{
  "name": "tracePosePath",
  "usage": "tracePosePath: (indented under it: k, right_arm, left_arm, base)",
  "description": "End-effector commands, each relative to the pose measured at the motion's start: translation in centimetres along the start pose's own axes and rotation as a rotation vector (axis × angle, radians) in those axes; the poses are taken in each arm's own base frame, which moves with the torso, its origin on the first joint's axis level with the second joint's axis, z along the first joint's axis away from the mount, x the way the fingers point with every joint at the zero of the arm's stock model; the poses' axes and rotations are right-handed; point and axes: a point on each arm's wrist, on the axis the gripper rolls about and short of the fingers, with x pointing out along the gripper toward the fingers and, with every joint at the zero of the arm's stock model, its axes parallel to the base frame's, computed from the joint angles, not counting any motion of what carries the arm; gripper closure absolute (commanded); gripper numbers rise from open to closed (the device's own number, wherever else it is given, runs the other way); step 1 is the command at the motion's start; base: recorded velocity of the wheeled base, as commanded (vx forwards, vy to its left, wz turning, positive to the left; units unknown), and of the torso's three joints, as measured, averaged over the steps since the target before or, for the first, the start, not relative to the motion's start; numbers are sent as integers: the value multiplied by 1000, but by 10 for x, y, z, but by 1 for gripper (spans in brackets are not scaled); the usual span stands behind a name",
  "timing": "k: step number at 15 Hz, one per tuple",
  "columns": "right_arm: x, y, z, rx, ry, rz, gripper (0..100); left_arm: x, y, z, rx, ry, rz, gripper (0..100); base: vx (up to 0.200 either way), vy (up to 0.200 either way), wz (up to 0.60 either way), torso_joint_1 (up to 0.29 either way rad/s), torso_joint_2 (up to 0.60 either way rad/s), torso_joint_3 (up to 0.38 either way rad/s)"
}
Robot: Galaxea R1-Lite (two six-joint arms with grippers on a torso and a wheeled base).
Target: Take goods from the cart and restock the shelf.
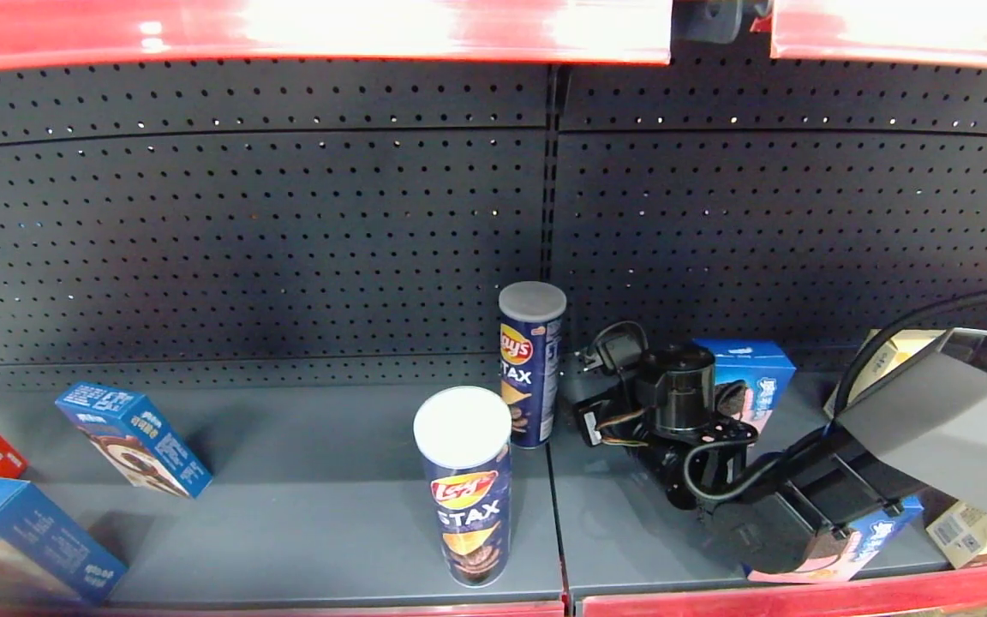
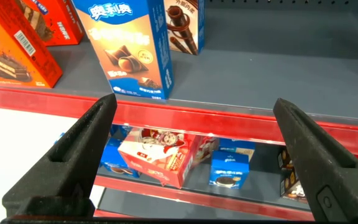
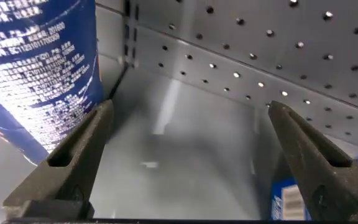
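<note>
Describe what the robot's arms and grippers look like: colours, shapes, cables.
The right arm is black and blocky, with a round black motor housing near the wrist, a flat grey cover further back, curving black cables and thin coloured wires. The left gripper and right gripper each have two matte black, wedge-shaped fingers with a small notch.

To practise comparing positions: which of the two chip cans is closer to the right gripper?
The rear can, near the back wall, right beside the right gripper. The front can stands farther off, at the edge of the shelf.
</note>
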Motion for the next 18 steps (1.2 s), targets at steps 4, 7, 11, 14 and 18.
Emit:
tracePosePath:
  k: [4, 7, 11, 14, 18]
  right_arm:
    - [0, 7, 1, -2, -11, 38, 0]
    - [-1, 9, 1, -2, -14, 43, 0]
    - [-11, 1, 19, 8, -63, 34, 0]
    - [-37, -15, 58, 22, -163, 22, 0]
    - [-80, -63, 90, 55, -246, -73, 0]
  left_arm:
    - [0, 0, 0, -1, 0, 0, 0]
    - [0, 0, 0, 1, 0, 0, 0]
    - [0, 0, 0, 1, 0, 0, 0]
    - [0, 0, 0, -1, 0, 0, 0]
    - [0, 0, 0, 1, 2, -1, 0]
  base:
    - [0, 0, 0, 0, 0, 0]
    - [0, 0, 0, 0, 0, 0]
    - [0, 0, 0, 0, 0, 0]
    - [0, 0, 0, 0, 0, 0]
    - [0, 0, 0, 0, 0, 0]
